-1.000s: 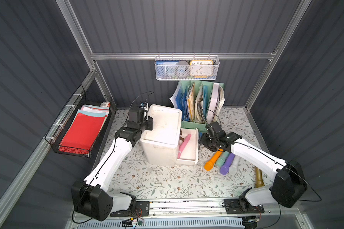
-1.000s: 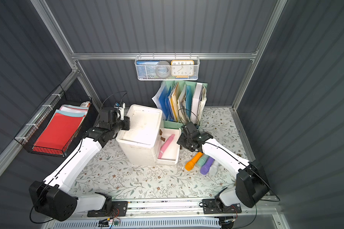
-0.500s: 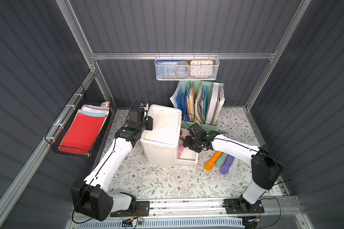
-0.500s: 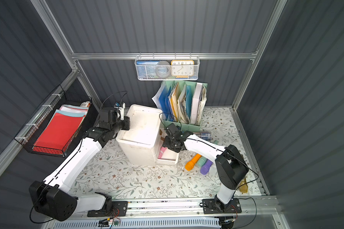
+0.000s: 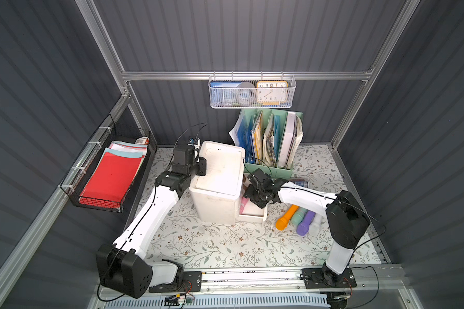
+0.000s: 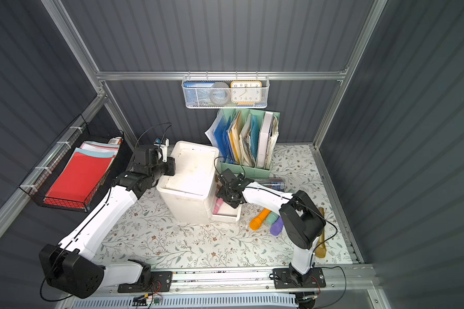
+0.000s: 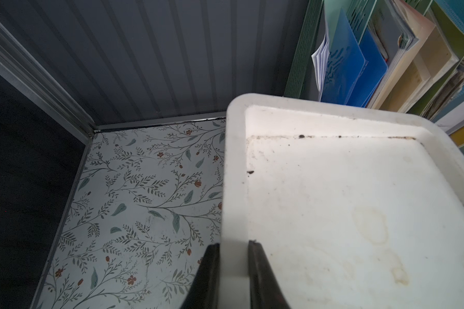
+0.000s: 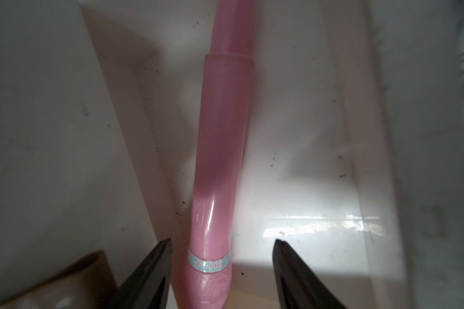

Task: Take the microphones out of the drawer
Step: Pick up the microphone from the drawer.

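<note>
**Right gripper open astride the pink microphone in the drawer**

The microphone (image 8: 220, 147) lies lengthwise in the open drawer (image 5: 253, 217). The drawer sticks out from the right side of the white cabinet (image 5: 220, 171) at the centre of both top views. From above only a short pink stretch shows, the rest hidden under the right wrist.

The right gripper (image 8: 222, 240) hangs over the drawer with its jaws spread. One finger stands on each side of the microphone, level with its pale lettered band. A gap shows at both fingers, narrower on one side, and nothing is held.

The left gripper (image 7: 233, 244) is clamped on the cabinet's raised top rim, one finger outside it and one inside. In the top views this is at the cabinet's left edge.

Right of the drawer, on the floral mat (image 5: 225, 240), an orange mic (image 5: 285, 217), a green mic (image 5: 300, 212) and a purple mic (image 5: 306, 224) lie side by side, partly under the right arm. A gold mic (image 6: 320, 240) lies at the lower right, mostly behind that arm's elbow.

A file rack (image 5: 273, 139) stands above and right of the cabinet. Above the rack a wire basket (image 5: 252, 105) with a clock (image 5: 271, 92) hangs from the rail. At the left a black tray (image 5: 97, 206) holds red paper (image 5: 110, 174)
</note>
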{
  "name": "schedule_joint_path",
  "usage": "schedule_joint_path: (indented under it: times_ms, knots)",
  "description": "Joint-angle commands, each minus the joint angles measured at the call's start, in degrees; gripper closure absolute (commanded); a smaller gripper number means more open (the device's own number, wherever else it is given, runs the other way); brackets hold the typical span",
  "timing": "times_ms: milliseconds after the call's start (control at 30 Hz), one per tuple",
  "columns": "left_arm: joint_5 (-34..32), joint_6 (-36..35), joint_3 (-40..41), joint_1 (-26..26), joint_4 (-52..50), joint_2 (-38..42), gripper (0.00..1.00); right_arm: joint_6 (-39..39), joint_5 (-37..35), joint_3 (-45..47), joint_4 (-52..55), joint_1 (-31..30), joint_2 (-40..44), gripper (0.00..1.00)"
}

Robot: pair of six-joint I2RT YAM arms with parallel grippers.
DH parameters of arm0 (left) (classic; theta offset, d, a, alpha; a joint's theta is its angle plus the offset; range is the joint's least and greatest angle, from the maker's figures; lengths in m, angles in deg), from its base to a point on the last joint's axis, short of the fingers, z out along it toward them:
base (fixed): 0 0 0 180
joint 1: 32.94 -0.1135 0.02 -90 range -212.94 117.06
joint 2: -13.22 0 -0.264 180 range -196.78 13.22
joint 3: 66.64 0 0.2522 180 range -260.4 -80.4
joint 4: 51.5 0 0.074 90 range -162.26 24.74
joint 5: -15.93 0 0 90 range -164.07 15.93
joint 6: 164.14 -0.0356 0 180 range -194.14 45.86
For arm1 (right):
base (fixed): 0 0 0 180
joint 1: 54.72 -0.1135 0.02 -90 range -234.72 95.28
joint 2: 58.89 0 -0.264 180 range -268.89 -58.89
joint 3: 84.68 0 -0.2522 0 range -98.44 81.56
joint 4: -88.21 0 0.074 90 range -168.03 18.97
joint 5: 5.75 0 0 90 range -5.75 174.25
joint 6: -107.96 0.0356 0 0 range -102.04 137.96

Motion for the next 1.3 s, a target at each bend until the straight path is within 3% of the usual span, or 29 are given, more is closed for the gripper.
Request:
schedule_joint_path:
  times_ms: [0,400,667,800,1033,1267]
  knots:
    - [2.70,1.06,4.29,0.35,-7.73,-3.23,0.94,4.00,-1.22,0.37,-2.48,-0.27,-1.77,0.35]
    - [2.83,1.00,4.32,0.35,-7.66,-2.82,0.94,7.61,-1.02,-0.53,-3.72,-0.32,-6.14,0.36]
    - [2.70,0.97,4.34,0.35,-7.64,-2.73,0.94,8.52,-0.54,-0.59,-5.35,-0.45,-8.33,0.41]
    - [2.68,0.97,4.48,0.35,-7.64,-2.72,0.94,8.68,-0.44,-0.09,-5.85,-0.41,-8.52,0.46]
    - [2.62,0.97,4.48,0.35,-7.64,-2.81,0.94,8.17,-0.67,0.58,-6.73,-0.51,-8.01,0.70]
    - [2.56,0.93,4.46,0.35,-7.72,-2.81,0.94,6.82,-2.25,0.55,-5.70,-0.58,-6.28,0.78]
